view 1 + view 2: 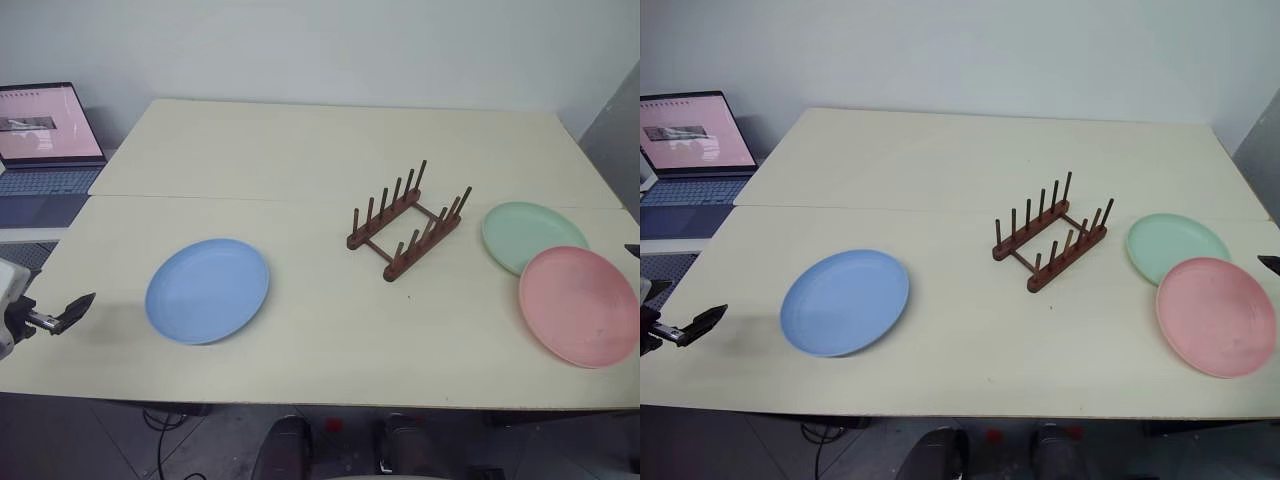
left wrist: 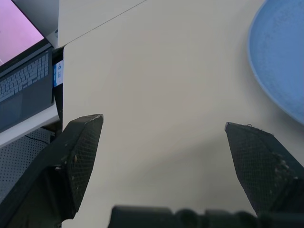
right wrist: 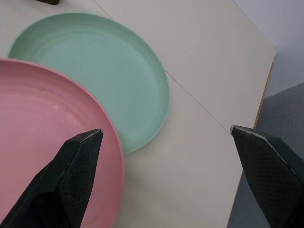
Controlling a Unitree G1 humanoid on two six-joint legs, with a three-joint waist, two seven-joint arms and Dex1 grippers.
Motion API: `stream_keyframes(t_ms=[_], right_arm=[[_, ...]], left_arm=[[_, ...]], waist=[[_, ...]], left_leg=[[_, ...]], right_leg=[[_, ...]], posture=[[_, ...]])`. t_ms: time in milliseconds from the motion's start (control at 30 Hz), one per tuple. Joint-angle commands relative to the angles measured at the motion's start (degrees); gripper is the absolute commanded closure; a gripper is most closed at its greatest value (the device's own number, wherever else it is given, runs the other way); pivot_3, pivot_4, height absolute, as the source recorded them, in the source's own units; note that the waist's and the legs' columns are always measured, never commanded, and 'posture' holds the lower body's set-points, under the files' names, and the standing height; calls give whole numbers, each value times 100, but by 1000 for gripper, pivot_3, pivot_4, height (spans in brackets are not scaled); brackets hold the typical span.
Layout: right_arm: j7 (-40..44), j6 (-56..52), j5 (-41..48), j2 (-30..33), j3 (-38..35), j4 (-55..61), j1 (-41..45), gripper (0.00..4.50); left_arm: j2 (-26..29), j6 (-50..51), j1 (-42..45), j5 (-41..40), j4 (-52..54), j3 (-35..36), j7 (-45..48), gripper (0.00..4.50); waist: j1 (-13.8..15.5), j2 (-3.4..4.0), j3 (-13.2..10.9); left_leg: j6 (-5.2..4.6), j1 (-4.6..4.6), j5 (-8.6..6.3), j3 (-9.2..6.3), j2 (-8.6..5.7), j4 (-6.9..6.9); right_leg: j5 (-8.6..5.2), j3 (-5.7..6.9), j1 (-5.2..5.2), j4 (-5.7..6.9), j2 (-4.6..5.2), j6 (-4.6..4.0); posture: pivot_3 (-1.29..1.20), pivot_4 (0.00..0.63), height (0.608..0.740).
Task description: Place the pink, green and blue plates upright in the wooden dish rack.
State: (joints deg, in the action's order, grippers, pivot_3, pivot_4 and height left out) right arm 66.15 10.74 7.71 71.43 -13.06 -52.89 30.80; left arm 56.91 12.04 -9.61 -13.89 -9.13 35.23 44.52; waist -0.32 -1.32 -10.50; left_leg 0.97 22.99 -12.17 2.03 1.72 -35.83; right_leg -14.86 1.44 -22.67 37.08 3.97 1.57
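Note:
The light blue plate (image 1: 207, 290) lies flat on the left part of the table. The dark wooden dish rack (image 1: 408, 222) stands empty at centre right, set at a slant. Right of it lies the mint green plate (image 1: 530, 235), and the pink plate (image 1: 580, 305) rests over its near rim. My left gripper (image 2: 164, 126) hovers open over the table's left edge, left of the blue plate (image 2: 280, 57). My right gripper (image 3: 166, 133) is open above the right edge, over the rims of the pink plate (image 3: 42, 142) and the green plate (image 3: 95, 66). Neither gripper holds anything.
The pale table (image 1: 300, 150) has a seam running across it behind the rack. An open laptop (image 1: 45, 140) sits on a lower surface beyond the table's left edge. A grey wall panel closes in past the right edge.

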Motion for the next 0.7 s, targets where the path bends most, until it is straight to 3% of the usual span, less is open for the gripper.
stream_keyframes(t_ms=[33, 467, 700], right_arm=[[16, -70, 20, 92, -57, 167, 97, 0], [8, -127, 33, 33, -46, 192, 102, 0], [14, -85, 34, 29, -47, 144, 117, 0]], left_arm=[[-42, -50, 9, -166, 25, 243, 117, 14], [-104, -968, 5, -208, -500, 341, 330, 14], [-89, -909, 66, -424, -651, 363, 502, 14]], waist=[[0, 0, 0], [-1, 0, 0], [-9, -1, 0]], left_leg=[[0, 0, 0, 1, 0, 0], [-1, 0, 0, 29, 2, 0], [-3, 1, -1, 64, 4, 0]], right_leg=[[0, -1, 0, 0, 0, 0], [4, -31, -20, 11, -7, 4], [7, -62, -46, 27, -16, 8]], posture=[[0, 150, 740], [0, 150, 740], [0, 150, 740]])
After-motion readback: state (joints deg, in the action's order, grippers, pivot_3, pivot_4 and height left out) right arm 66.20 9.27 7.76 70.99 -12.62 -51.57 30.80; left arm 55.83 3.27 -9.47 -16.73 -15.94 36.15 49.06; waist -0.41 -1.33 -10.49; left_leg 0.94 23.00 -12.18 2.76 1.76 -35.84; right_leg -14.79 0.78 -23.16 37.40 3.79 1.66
